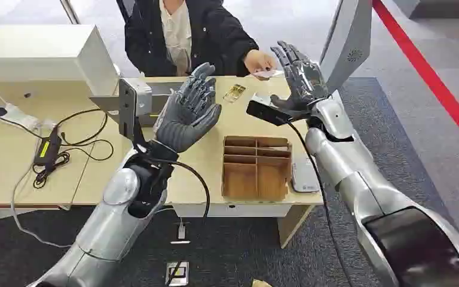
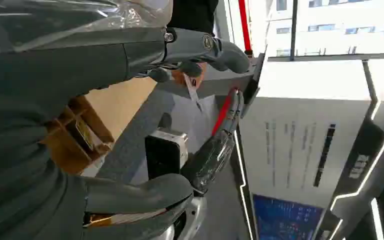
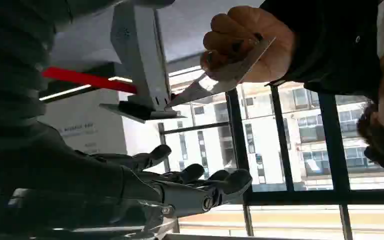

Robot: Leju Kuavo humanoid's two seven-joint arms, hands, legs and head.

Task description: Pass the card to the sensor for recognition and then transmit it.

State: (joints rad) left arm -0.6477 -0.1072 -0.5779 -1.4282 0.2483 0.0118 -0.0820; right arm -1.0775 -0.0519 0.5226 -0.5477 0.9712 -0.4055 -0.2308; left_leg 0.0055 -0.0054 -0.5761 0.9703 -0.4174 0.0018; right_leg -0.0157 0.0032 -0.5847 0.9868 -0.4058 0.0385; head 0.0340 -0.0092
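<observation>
Reaching up over the far edge of the table [image 1: 12, 161], the right robot hand [image 1: 299, 75] has its fingers spread and holds nothing, just beside the card [image 1: 267, 73] pinched in a person's hand [image 1: 258, 61]. The left robot hand [image 1: 190, 110] is raised, fingers apart and empty, above the table near a wooden divider tray [image 1: 257, 167].

The dark print lines on the tall white display panel [image 2: 305, 145] are too blurred to read.
</observation>
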